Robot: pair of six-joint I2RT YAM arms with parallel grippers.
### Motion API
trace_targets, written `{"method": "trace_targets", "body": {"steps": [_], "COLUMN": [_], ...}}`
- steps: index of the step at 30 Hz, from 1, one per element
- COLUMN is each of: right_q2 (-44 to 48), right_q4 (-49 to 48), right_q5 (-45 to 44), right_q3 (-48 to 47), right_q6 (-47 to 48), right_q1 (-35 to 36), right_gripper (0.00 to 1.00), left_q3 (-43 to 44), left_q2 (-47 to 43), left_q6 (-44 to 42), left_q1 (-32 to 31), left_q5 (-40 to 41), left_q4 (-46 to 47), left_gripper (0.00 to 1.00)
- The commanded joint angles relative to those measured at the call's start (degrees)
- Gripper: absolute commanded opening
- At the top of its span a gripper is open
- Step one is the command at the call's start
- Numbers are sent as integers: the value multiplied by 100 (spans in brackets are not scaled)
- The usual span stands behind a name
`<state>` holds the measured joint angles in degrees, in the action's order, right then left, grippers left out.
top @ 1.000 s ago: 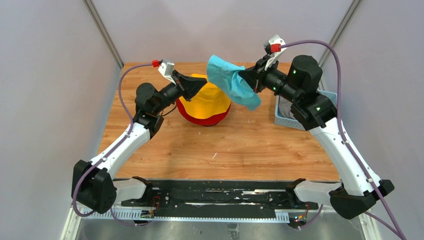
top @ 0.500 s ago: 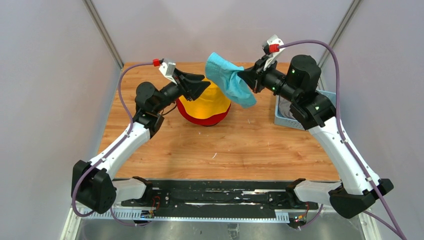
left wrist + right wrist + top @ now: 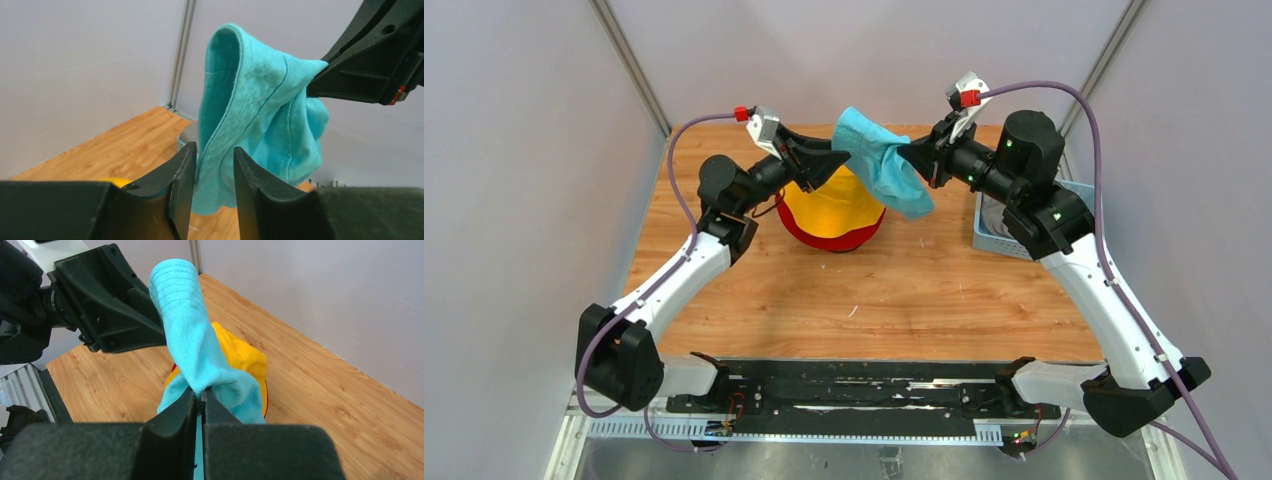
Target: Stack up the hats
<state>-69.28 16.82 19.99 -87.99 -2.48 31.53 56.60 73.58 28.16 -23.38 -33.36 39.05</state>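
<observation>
Left wrist: L hand (image 3: 215, 152) spread astride teal hat (image 3: 260, 110) brim edge

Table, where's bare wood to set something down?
Bare: the near half of the table, from its near edge up to the red hat. Crowded: far middle, where the left end effector and right end effector meet at the teal hat above the yellow hat; basket at far right.
</observation>
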Motion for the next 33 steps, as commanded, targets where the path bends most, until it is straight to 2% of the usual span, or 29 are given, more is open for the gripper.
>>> {"method": "trace_targets", "body": {"steps": [1,2,3,4,11,16,20,29,33], "right_q2": [104,93,60,24,-409,-700,-794,-673,-575], "right_q4": [-134,-130,-110,-78,42,50,171,300,313], "right_q5": [-44,-80,-121,-175,-1017,-1642,-1788,-1934,-1870], "right_q3": [4,-11,-38,-79,-495,-800,-1062,-1081,-918], "right_q6": [96,113,128,152,496,763,867,932,922], "right_q1": [72,73,73,73,63,64,-64,-411,-437], "right_gripper": [1,1,1,1,1,1,1,1,0], "left_q3": [330,354,366,372,841,1667,2176,2103,1690], "left_q2": [245,279,309,322,526,1168,1619,1558,1254], "left_q6": [361,432,492,556,918,1327,1823,2390,2564], "left_q1": [-42,-44,-52,-56,-61,-66,-190,-610,-763], "left_q5": [-419,-432,-436,-422,-276,-375,-365,149,414], "left_q4": [655,691,714,718,358,210,209,147,95], "left_gripper": [21,8,1,0,0,0,0,0,0]}}
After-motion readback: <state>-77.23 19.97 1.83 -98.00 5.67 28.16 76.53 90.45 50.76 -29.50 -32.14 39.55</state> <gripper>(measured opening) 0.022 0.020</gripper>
